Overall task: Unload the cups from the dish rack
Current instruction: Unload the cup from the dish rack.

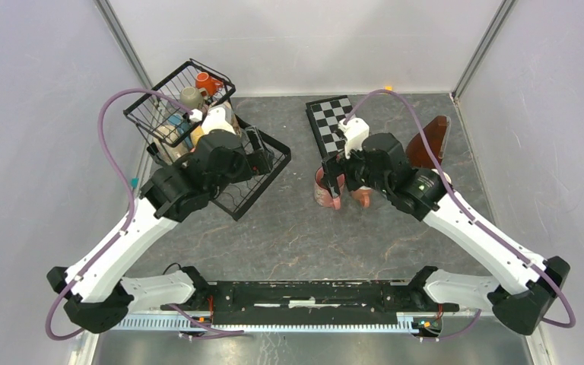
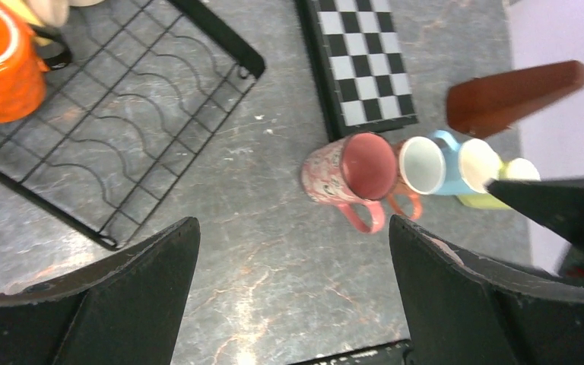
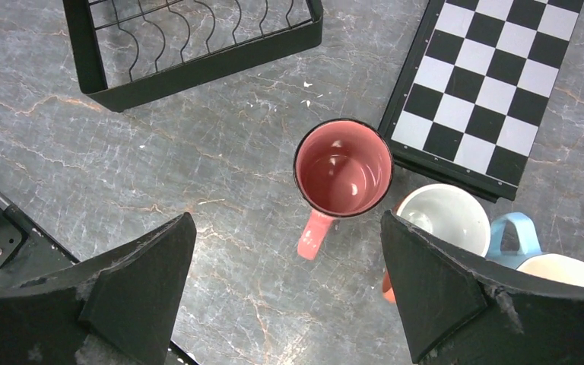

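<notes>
Two agape, empty: left end effector (image 2: 293, 228), right end effector (image 3: 287, 220) | pink cup (image 3: 342, 167) upright on table (image 3: 160, 175)

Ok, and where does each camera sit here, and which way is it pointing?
Top external: above and behind the arms, looking down; left arm over the dish rack, right arm over the pink mug.
Left wrist: at the dish rack's tray edge, angled down toward the pink mug; its open jaws at the bottom.
Right wrist: directly above the pink mug, facing straight down; open jaws at the bottom.
Shared: both wrist views show pink mug, checkerboard and rack corner.
</notes>
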